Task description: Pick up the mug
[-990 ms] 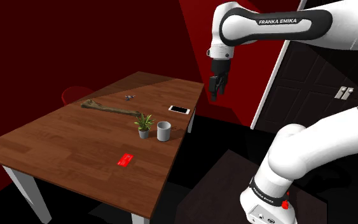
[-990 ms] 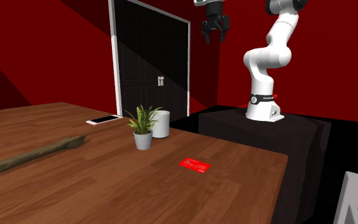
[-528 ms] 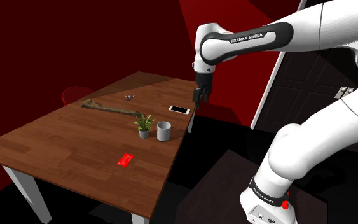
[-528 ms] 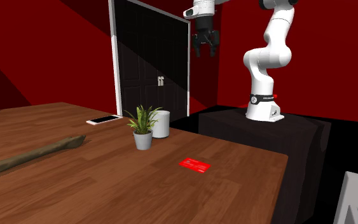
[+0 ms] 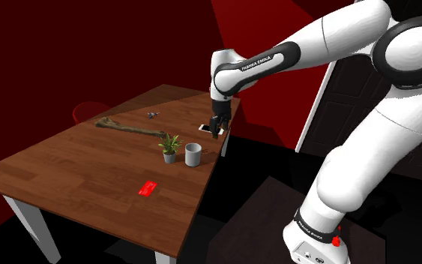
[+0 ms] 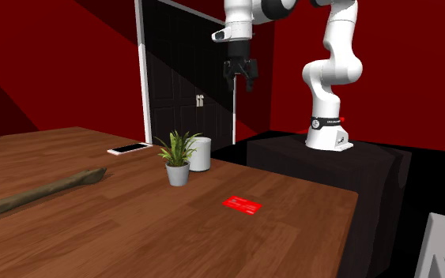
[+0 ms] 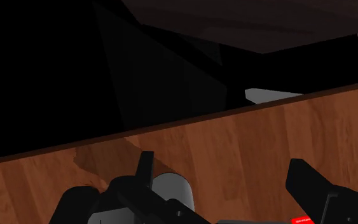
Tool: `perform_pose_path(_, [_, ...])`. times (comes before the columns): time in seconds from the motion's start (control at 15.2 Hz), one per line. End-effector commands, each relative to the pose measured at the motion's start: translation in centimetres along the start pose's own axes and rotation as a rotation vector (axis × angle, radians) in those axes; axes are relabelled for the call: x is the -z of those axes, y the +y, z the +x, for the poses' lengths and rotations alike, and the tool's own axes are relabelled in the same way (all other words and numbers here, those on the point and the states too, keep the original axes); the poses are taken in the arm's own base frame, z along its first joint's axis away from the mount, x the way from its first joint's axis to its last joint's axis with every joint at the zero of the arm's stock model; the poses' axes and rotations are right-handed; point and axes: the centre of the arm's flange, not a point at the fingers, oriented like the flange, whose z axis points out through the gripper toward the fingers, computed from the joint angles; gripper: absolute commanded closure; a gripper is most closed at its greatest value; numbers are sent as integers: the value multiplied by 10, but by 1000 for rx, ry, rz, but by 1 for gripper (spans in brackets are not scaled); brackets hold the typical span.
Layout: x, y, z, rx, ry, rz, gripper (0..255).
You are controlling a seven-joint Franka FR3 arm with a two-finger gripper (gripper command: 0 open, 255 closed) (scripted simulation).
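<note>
In the shoulder view, a brown wooden table (image 5: 74, 169) takes the left half. The mug (image 5: 193, 154), drawn light grey, stands upright near the table's right edge. A small potted plant (image 5: 170, 147) stands just beside it, on the shoulder view's left. A red card (image 5: 148, 188) lies nearer to the camera, apart from both. A long stick (image 5: 130, 129) lies farther back, and a white phone (image 5: 204, 128) lies near the far right corner. The white arm (image 5: 261, 64) reaches from the right, and the gripper (image 5: 217, 129) hangs pointing down over the phone, farther away than the mug and apart from it. From here I cannot tell how the jaws stand.

In the second exterior view, the gripper (image 6: 240, 79) is high in the air in front of a dark door (image 6: 185, 71), well above the table (image 6: 133, 237). Its two fingers (image 6: 229, 79) stand clearly apart and hold nothing. The mug (image 6: 201, 153) stands below, close behind the plant (image 6: 178, 158). The phone (image 6: 130, 148) lies to their left, the card (image 6: 242, 204) is nearer, and the stick (image 6: 39, 193) lies at the left. The arm's base sits on a dark stand (image 6: 323, 166) at the right.

In the wrist view, the gripper (image 7: 220, 162) looks down on the table (image 7: 234, 146). The fingers (image 7: 311, 184) are wide apart. The mug (image 7: 171, 188) shows close to one finger, not clasped. A corner of the card (image 7: 301, 220) shows by the other finger.
</note>
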Motion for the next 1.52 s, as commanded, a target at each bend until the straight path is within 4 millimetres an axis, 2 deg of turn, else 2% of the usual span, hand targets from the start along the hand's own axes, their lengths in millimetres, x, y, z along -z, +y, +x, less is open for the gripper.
perform_pose_path(0.0, [-19,-2,22,7,7,-3,0])
perform_pose_path(0.92, [-133,-15,161,58,44,-25,0])
perform_pose_path(1.45, [-175,-17,167,59,45,-25,0])
